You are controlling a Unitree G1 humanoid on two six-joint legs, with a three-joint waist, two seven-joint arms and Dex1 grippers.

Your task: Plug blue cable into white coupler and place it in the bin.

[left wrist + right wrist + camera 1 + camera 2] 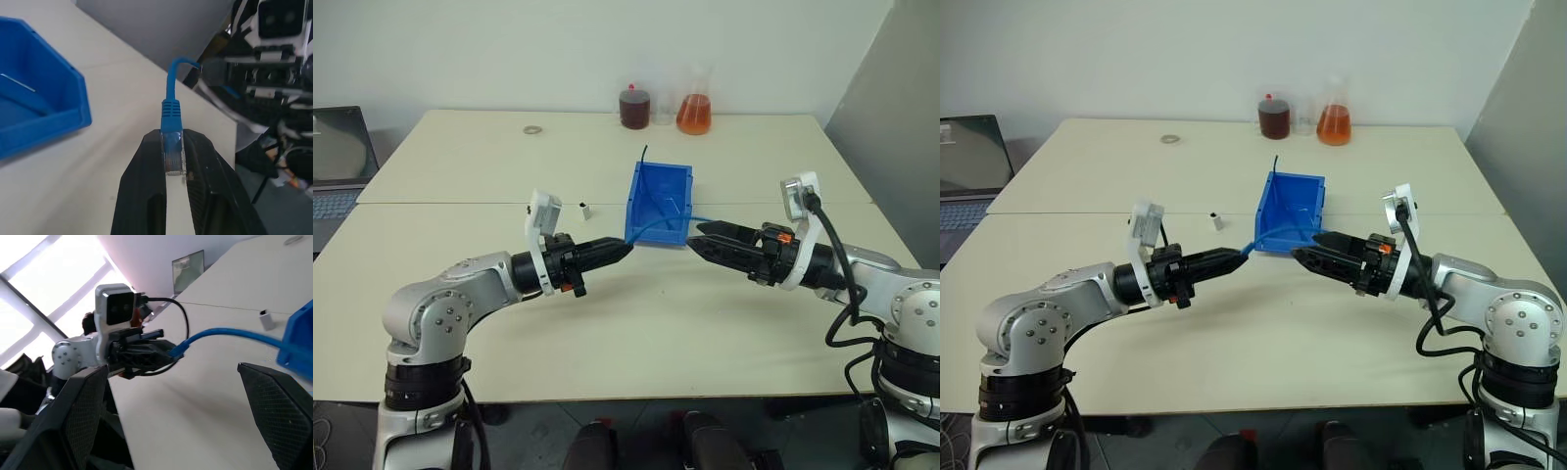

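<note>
Pinching the cable (169, 93) plug between its fingers, the left claw (619, 252) trails the cable past the bin (658, 186), while the right claw (703, 238) gapes empty and the coupler (584, 209) sits untouched on the desk (460, 157).

— What stands between my two hands?
— The bin (660, 204) at twelve o'clock, with the blue cable (651, 227) strung past it from my left hand (625, 250). My right hand (693, 238) hovers just beside the bin's front corner.
— Any open bench (646, 323)?
— Bare from five to seven o'clock. The white coupler (584, 209) sits at eleven; flasks (694, 114) line the far edge.
</note>
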